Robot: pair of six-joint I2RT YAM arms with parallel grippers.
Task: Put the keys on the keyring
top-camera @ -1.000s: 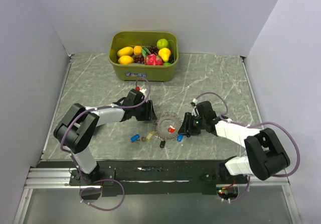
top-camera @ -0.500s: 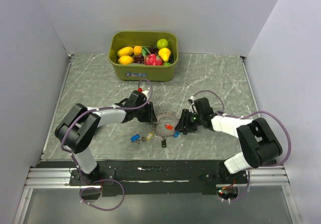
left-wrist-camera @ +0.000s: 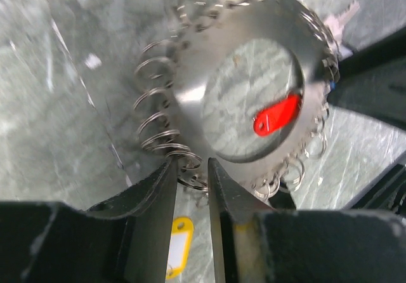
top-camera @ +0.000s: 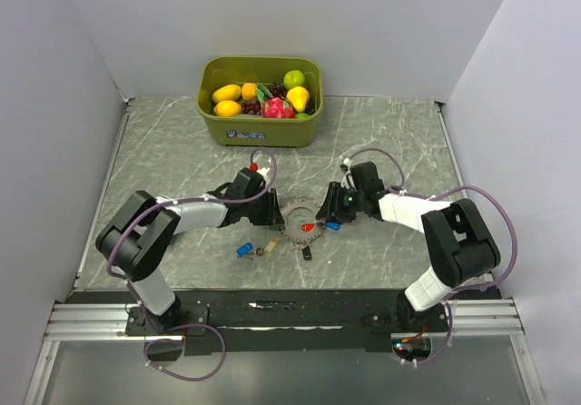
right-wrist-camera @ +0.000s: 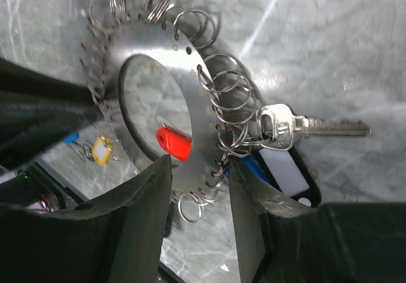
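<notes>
Nearest the arm bases, in the lower middle of the overhead view, a blue key [top-camera: 243, 250] and a yellow-tagged key [top-camera: 270, 244] lie loose on the marbled table [top-camera: 163, 151], with a small dark tag [top-camera: 307, 252] just to their right. Just above them, at the centre of the frame, sits the keyring [top-camera: 298, 216], a flat silvery disc with a wide hole and many small split rings hung round its rim. A red key [top-camera: 309, 227] shows inside the hole. The left gripper [top-camera: 277, 214] meets the keyring from the left. In its wrist view the fingers [left-wrist-camera: 155, 197] stand close together with one small split ring between their tips, but I cannot tell whether they are biting it. The right gripper [top-camera: 331, 212] comes in from the right, and its fingers [right-wrist-camera: 144, 213] stand partly open over the disc's rim and the rings crowded there. Beside that gripper, at the right of the wrist view, a silver key [right-wrist-camera: 304, 127] next to a black-and-white tag appears already hooked into a split ring. The step in hand looks like getting ready to steady the keyring from both sides so one ring can be singled out. Next, one arm would have to hold the keyring while the other goes down for a loose key and works its head hole onto a coil, which is fiddly with rings this small. Farthest off, at the top of the overhead view, a green bin [top-camera: 260, 133] of toy fruit [top-camera: 227, 93] stands well apart.
</notes>
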